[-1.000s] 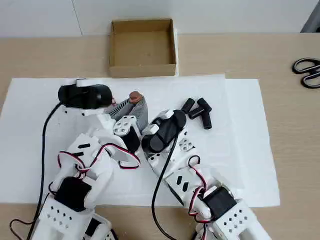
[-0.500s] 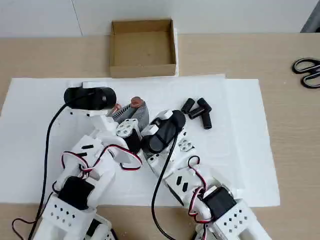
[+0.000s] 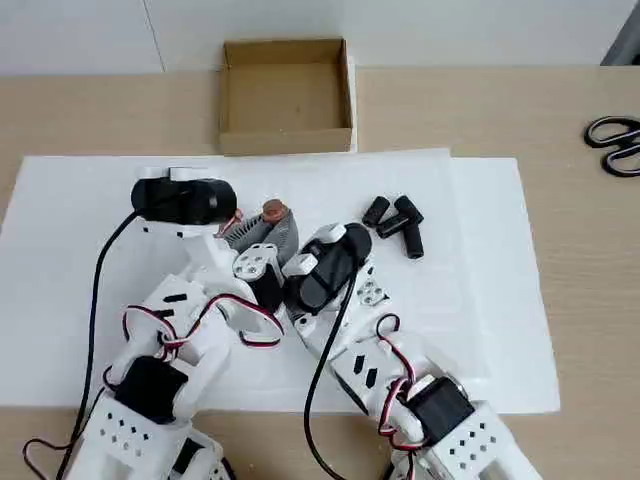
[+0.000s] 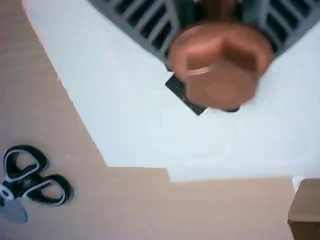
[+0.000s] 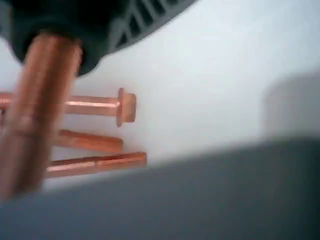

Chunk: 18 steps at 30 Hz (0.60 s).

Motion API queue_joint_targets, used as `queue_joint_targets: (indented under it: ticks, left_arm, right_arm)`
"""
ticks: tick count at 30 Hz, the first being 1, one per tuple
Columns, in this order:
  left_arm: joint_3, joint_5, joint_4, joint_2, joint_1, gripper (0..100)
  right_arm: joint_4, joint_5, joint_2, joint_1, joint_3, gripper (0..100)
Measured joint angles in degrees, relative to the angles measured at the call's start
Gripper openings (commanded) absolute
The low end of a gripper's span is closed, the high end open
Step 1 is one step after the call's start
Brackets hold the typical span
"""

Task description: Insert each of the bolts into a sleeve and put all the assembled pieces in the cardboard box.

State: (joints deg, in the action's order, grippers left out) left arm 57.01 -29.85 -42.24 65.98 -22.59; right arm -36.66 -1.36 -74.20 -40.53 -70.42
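Surroundings: the light wooden tabletop (image 3: 560,110) carried a white paper sheet (image 3: 480,300) across its middle. The open cardboard box (image 3: 285,95) stood at the sheet's far edge. Scissors (image 3: 615,145) lay on bare wood far to the right, well apart from the work.

Parts: a small cluster of black sleeves (image 3: 396,224) lay on the sheet to the right of both arms, touching neither. In the right wrist view, three loose bolts (image 5: 90,142) lay side by side on the paper, one showing its flanged head.

Obstruction: both arms crowded together at mid-sheet. The left arm's black wrist camera (image 3: 185,200) and the right arm's camera (image 3: 325,262) covered the paper beneath them.

Left gripper (image 3: 265,230): its grey ribbed jaws were closed narrowly on a copper bolt (image 3: 273,210), hex head up, held between the box and the arm bases. The left wrist view showed the head sitting between the two jaws, with a small black corner just beside it that I could not identify. In the right wrist view the bolt's shank (image 5: 35,115) ran out of a dark piece set against a ribbed jaw. Whether that piece was a sleeve could not be told.

Right gripper (image 3: 300,262): just beside the left gripper. Whether it was open or closed could not be told.
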Motion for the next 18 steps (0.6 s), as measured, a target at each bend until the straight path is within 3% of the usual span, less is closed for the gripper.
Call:
queue_joint_targets:
  ticks: [18]
  left_arm:
    - [-0.2, 0.0, -6.9, 0.4, -1.6, 1]
  right_arm:
    - [0.0, 0.2, 0.1, -0.1, -0.3, 0.4]
